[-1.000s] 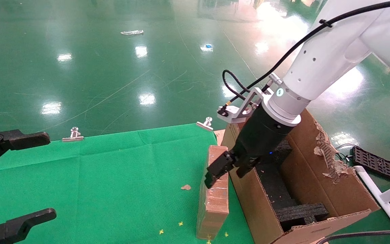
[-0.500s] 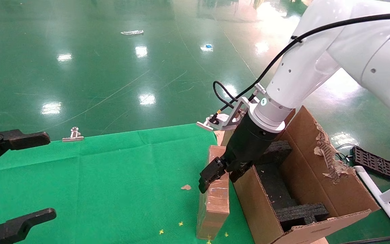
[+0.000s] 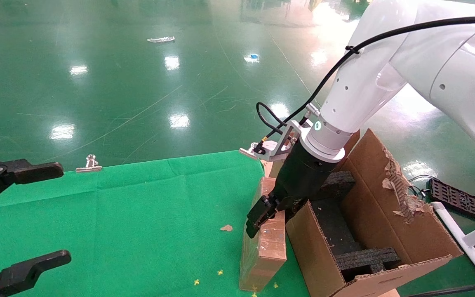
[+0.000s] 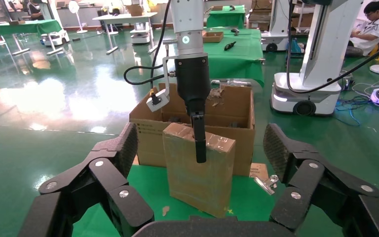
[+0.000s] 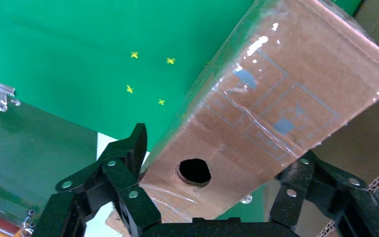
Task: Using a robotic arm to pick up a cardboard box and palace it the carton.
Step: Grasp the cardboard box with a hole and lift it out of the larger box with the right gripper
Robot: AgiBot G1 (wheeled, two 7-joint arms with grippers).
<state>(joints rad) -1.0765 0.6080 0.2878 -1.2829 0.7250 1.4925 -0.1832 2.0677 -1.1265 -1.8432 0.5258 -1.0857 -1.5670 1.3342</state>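
The right end effector (image 3: 267, 212) of the one robotic arm (image 3: 369, 86) is closing across the single cardboard box (image 3: 264, 243), which stands tilted at the desk's (image 3: 138, 214) right edge, against the one carton (image 3: 369, 231). The left end effector (image 3: 23, 218) hangs spread wide over the left edge. Two clips (image 3: 90, 163) hold the far edge.

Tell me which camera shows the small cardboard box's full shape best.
Left wrist view: the cardboard box stands whole, upright before the carton. Head view shows it partly behind the right gripper. Right wrist view shows mostly its taped top.
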